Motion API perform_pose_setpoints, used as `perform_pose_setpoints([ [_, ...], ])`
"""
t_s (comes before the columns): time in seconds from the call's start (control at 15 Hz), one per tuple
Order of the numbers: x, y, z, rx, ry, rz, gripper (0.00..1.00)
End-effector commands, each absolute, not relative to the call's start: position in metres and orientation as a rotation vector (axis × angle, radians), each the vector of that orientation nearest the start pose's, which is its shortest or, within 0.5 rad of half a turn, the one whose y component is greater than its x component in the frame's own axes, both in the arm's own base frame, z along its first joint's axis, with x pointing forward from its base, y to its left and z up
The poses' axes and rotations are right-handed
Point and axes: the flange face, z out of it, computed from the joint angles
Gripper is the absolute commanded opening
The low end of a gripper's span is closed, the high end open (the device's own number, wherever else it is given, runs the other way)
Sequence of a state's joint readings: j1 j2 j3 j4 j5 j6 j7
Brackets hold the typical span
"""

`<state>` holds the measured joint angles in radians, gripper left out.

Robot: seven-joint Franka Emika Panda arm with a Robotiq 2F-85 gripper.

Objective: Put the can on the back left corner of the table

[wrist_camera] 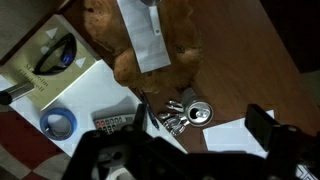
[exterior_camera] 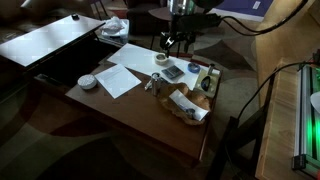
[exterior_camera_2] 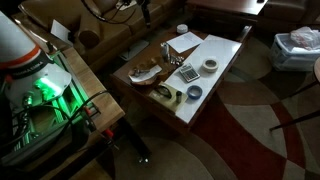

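The can [wrist_camera: 197, 113] is a small dark cylinder with a pale metallic top, standing on the dark brown wooden table [wrist_camera: 250, 50] next to a bunch of keys [wrist_camera: 168, 120]. It shows small near the table's middle in both exterior views [exterior_camera: 156, 82] [exterior_camera_2: 174, 60]. My gripper [wrist_camera: 178, 142] hangs above the table with its fingers spread, open and empty, and the can lies between and ahead of the fingertips in the wrist view. In an exterior view the gripper [exterior_camera: 178, 42] is well above the table's far side.
A white paper sheet [exterior_camera: 120, 78], a white bowl [exterior_camera: 88, 82], a calculator [exterior_camera: 173, 72], a white tape roll [exterior_camera_2: 210, 65], a blue tape roll [wrist_camera: 60, 122] and a brown wooden bowl with a receipt [wrist_camera: 150, 40] lie on the table. A white-topped surface [exterior_camera: 50, 40] stands beside it.
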<state>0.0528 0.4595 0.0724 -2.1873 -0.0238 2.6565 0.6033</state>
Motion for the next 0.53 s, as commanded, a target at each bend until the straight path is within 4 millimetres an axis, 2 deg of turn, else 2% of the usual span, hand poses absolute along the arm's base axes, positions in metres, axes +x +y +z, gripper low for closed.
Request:
perform_pose_setpoints([
  [0.0,0.555,0.073,0.173,-3.036,0.718,-0.001,1.00],
  [0.27,0.554,0.064,0.184,-3.036,0.734,-0.025,1.00],
  [0.47,0.587,0.060,0.144,-3.035,0.655,-0.159,1.00],
])
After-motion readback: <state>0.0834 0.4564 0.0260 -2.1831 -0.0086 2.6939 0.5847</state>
